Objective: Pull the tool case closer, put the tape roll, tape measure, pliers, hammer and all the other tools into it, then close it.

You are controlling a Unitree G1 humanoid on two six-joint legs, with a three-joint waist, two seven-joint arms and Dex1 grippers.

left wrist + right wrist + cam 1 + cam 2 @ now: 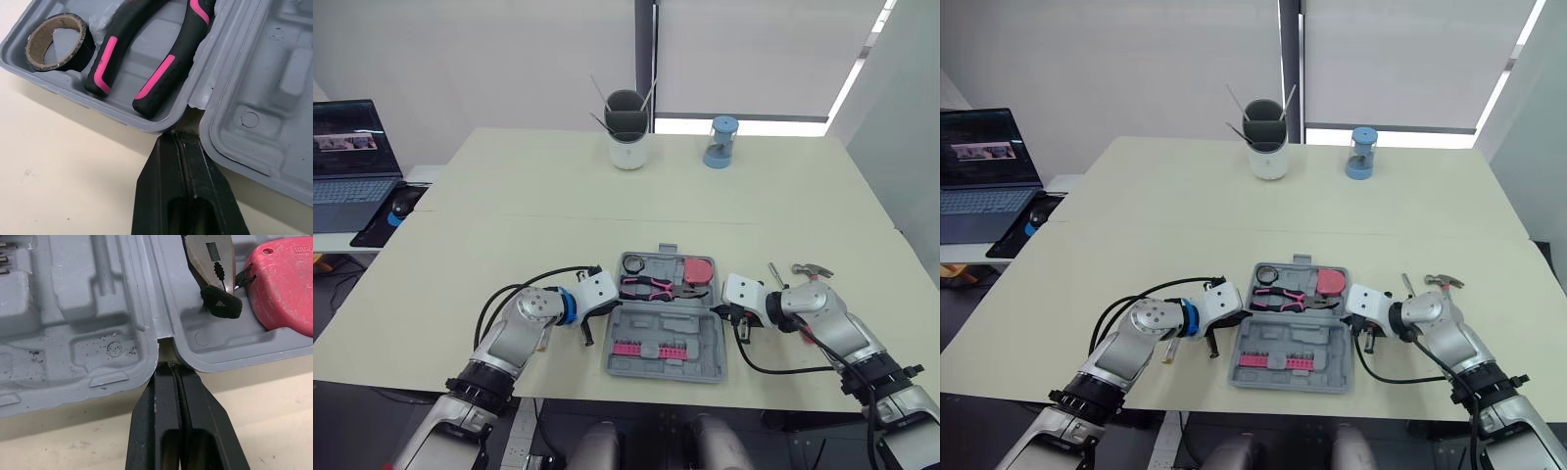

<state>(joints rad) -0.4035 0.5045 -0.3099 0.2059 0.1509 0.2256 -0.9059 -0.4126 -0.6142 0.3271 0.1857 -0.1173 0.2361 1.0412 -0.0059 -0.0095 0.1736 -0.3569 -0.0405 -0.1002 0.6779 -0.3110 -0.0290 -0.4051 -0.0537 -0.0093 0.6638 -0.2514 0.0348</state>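
The grey tool case (710,362) lies open at the table's front middle. Its far half holds a black tape roll (56,41), pink-and-black pliers (146,54) and a red tape measure (283,279). The near half carries a row of pink bits (646,348). My left gripper (178,139) is shut and empty, with its tips at the hinge notch on the case's left side. My right gripper (172,368) is also shut and empty, and its tips meet the hinge notch on the right side. A hammer (811,268) lies on the table behind my right arm.
A thin metal tool (773,274) lies by the hammer, and a small light-coloured tool (587,333) by my left wrist. At the back stand a white cup (627,137) and a blue sharpener (720,143). A laptop (347,162) and a mouse (401,208) sit far left.
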